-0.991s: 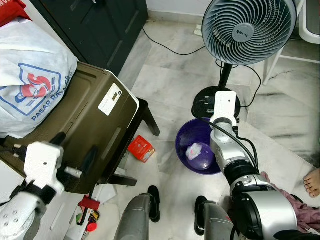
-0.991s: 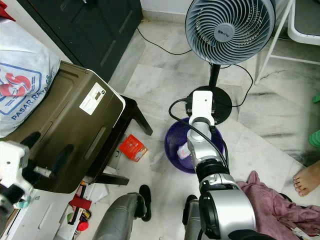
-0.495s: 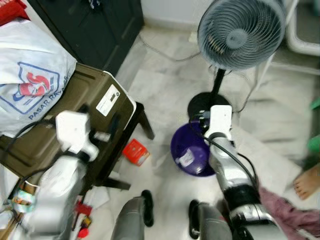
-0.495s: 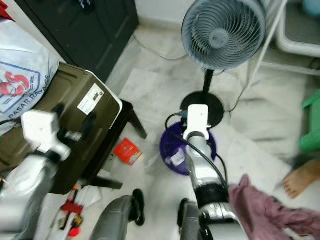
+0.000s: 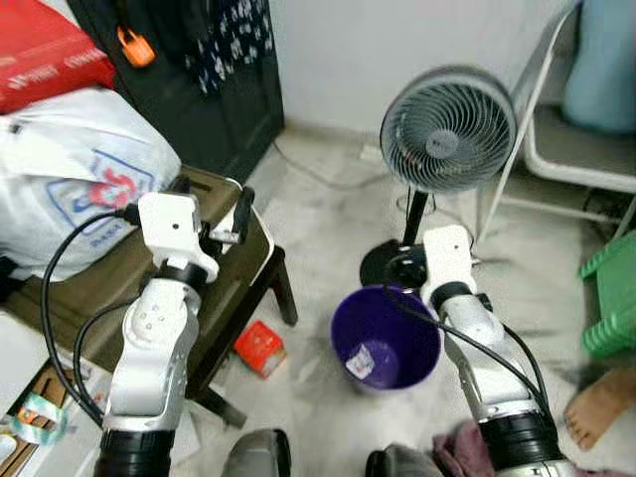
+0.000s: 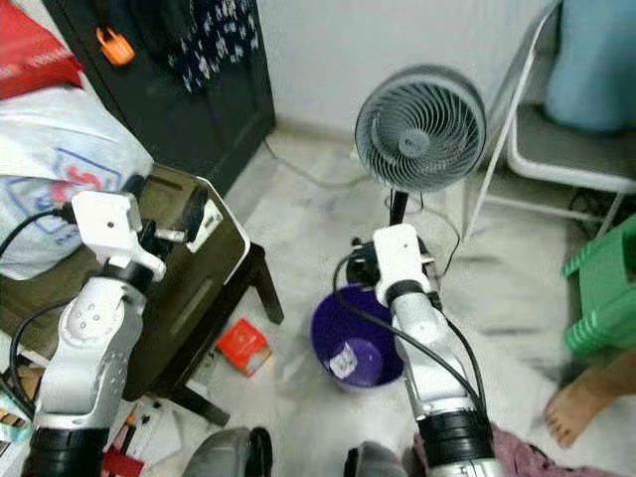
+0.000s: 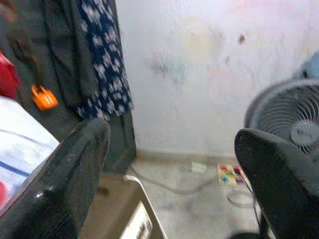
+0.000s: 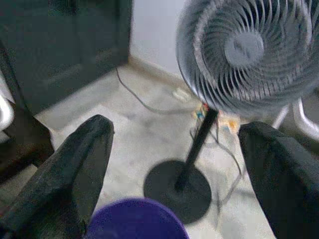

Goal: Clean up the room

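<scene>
Floor scene by a white wall, marble tiles. Purple bin [image 5: 386,343]: stands on the floor at centre, upright, a small white scrap of paper [image 5: 360,362] lying inside on its bottom. Right gripper [image 8: 174,164]: raised high above the bin's far rim, fingers spread wide, nothing between them; it looks toward the grey standing fan [image 5: 446,129], whose round black base [image 8: 178,188] sits just beyond the bin at 12 o'clock. Left gripper [image 7: 172,174]: lifted at 9 o'clock of the bin, over the olive-brown case [image 5: 214,288], fingers wide apart and holding nothing, facing the wall. The case rests tilted on a dark stool [image 5: 280,288]. Red box [image 5: 259,348]: on the floor between stool and bin, at 9 o'clock of the bin, apart from it. White printed sack [image 5: 70,174] at 10 o'clock on top of the case. A person's bare foot [image 5: 598,407] at 4 o'clock; green plastic stool [image 5: 611,303] at 3 o'clock.
</scene>
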{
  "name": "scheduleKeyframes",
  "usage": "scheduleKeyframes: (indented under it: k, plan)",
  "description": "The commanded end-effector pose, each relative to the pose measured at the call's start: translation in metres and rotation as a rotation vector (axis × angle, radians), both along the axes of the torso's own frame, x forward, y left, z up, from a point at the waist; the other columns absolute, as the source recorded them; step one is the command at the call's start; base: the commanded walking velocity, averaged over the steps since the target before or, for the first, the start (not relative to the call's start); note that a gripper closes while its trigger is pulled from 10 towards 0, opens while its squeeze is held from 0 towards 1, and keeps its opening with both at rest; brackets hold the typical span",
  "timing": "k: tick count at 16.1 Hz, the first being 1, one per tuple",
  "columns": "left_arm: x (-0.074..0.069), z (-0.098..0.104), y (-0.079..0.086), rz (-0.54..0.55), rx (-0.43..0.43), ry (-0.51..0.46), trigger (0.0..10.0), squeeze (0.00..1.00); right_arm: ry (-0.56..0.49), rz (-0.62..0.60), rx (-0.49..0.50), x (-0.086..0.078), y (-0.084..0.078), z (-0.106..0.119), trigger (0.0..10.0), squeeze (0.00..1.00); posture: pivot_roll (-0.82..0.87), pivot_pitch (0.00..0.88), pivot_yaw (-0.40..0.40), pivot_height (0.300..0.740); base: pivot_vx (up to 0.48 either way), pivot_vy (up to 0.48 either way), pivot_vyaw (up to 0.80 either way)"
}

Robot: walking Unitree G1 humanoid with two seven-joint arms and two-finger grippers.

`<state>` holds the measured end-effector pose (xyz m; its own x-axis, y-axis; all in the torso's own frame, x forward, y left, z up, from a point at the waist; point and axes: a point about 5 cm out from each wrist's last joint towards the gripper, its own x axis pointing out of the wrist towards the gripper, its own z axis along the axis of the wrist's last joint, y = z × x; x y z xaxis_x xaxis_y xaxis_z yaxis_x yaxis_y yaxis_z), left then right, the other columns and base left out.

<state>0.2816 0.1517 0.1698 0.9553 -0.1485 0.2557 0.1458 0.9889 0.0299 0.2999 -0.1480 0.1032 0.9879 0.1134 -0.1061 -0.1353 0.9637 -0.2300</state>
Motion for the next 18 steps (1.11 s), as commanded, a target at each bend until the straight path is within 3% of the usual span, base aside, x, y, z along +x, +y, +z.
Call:
scheduleKeyframes:
  k: [1, 4, 5, 7, 8, 10, 11, 12, 13, 14, 16, 17, 18]
  plan:
    - [-0.001, -0.001, 0.004, 0.024, 0.006, -0.008, 10.0, 0.00, -0.022, 0.026, 0.015, -0.002, 0.004, 0.003, 10.0, 1.00, 0.06, 0.000, 0.073, 0.740, 0.000, 0.000, 0.00]
    - [-0.001, -0.010, 0.004, 0.026, -0.002, 0.007, 10.0, 0.00, -0.030, 0.118, -0.008, -0.004, 0.011, 0.005, 10.0, 1.00, 0.05, 0.000, 0.079, 0.740, 0.000, 0.000, 0.00]
    - [0.001, -0.013, 0.003, 0.021, -0.004, 0.015, 10.0, 0.00, -0.024, 0.142, -0.020, -0.004, 0.013, 0.005, 10.0, 0.82, 0.04, 0.000, 0.084, 0.740, 0.000, 0.000, 0.00]
    - [0.004, -0.019, 0.005, 0.046, 0.012, 0.037, 10.0, 0.00, -0.014, 0.154, -0.008, -0.001, 0.016, 0.004, 10.0, 0.83, 0.02, 0.000, 0.084, 0.740, 0.000, 0.000, 0.00]
    - [0.005, -0.021, 0.007, 0.069, 0.016, 0.043, 10.0, 0.00, -0.022, 0.143, -0.014, 0.001, 0.017, 0.006, 10.0, 0.02, 0.02, 0.000, 0.083, 0.740, 0.000, 0.000, 0.00]
    - [0.004, -0.025, 0.012, 0.117, 0.019, 0.046, 10.0, 0.00, -0.072, 0.071, -0.018, 0.013, 0.015, 0.016, 10.0, 0.00, 0.01, 0.000, 0.070, 0.740, 0.000, 0.000, 0.00]
    - [0.002, -0.027, 0.015, 0.129, 0.013, 0.047, 10.0, 0.00, -0.115, 0.050, 0.034, 0.018, 0.015, 0.023, 10.0, 0.00, 0.02, 0.000, 0.065, 0.740, 0.000, 0.000, 0.00]
    - [0.000, -0.028, 0.021, 0.160, -0.005, 0.050, 10.0, 0.00, -0.196, 0.004, 0.008, 0.022, 0.013, 0.034, 10.0, 0.92, 0.03, 0.000, 0.062, 0.740, 0.000, 0.000, 0.00]
    - [-0.001, -0.029, 0.025, 0.178, -0.005, 0.047, 10.0, 0.00, -0.209, -0.079, -0.096, 0.023, 0.006, 0.032, 10.0, 0.82, 0.03, 0.000, 0.055, 0.740, 0.000, 0.000, 0.00]
    - [-0.002, -0.029, 0.026, 0.183, -0.007, 0.045, 10.0, 0.00, -0.198, -0.106, -0.114, 0.023, 0.004, 0.029, 10.0, 0.00, 0.03, 0.000, 0.052, 0.740, 0.000, 0.000, 0.00]
    - [-0.001, -0.027, 0.025, 0.180, -0.007, 0.034, 10.0, 0.00, -0.153, -0.136, -0.081, 0.021, -0.003, 0.020, 10.0, 0.00, 0.03, 0.000, 0.052, 0.740, 0.000, 0.000, 0.00]
    - [0.000, -0.029, 0.022, 0.168, -0.005, 0.036, 10.0, 0.00, -0.150, -0.108, -0.006, 0.023, -0.005, 0.022, 10.0, 0.00, 0.03, 0.000, 0.052, 0.740, 0.000, 0.000, 0.00]
    - [0.001, -0.030, 0.021, 0.169, -0.006, 0.037, 10.0, 0.00, -0.157, -0.166, -0.002, 0.026, -0.011, 0.023, 10.0, 0.00, 0.03, 0.000, 0.046, 0.740, 0.000, 0.000, 0.00]
